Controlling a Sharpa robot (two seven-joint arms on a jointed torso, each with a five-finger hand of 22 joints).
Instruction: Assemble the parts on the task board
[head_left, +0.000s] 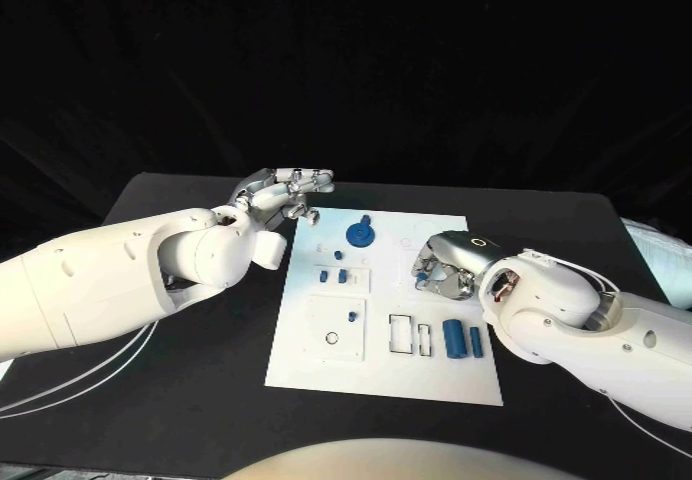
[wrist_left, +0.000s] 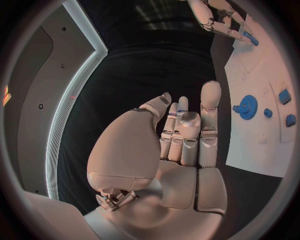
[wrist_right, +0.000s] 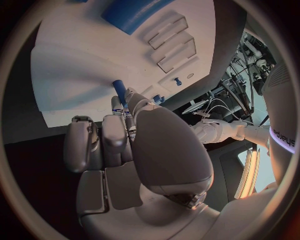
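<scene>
The white task board (head_left: 378, 370) lies mid-table. On it are a blue gear (head_left: 361, 235), four small blue pieces (head_left: 333, 274) and two blue cylinders (head_left: 464, 339) beside empty slots (head_left: 411, 333). My right hand (head_left: 444, 265) hovers over the board's right side and pinches a small blue peg (wrist_right: 119, 92) between thumb and fingers. My left hand (head_left: 281, 195) is raised near the board's far left corner, fingers straight and holding nothing. The left wrist view shows the gear (wrist_left: 248, 106) and the right hand (wrist_left: 215, 20) beyond it.
The black table (head_left: 173, 400) extends on both sides of the board. White cables (head_left: 72, 385) run along the table under my left arm. The board's near half has a square recess with a hole (head_left: 332, 337).
</scene>
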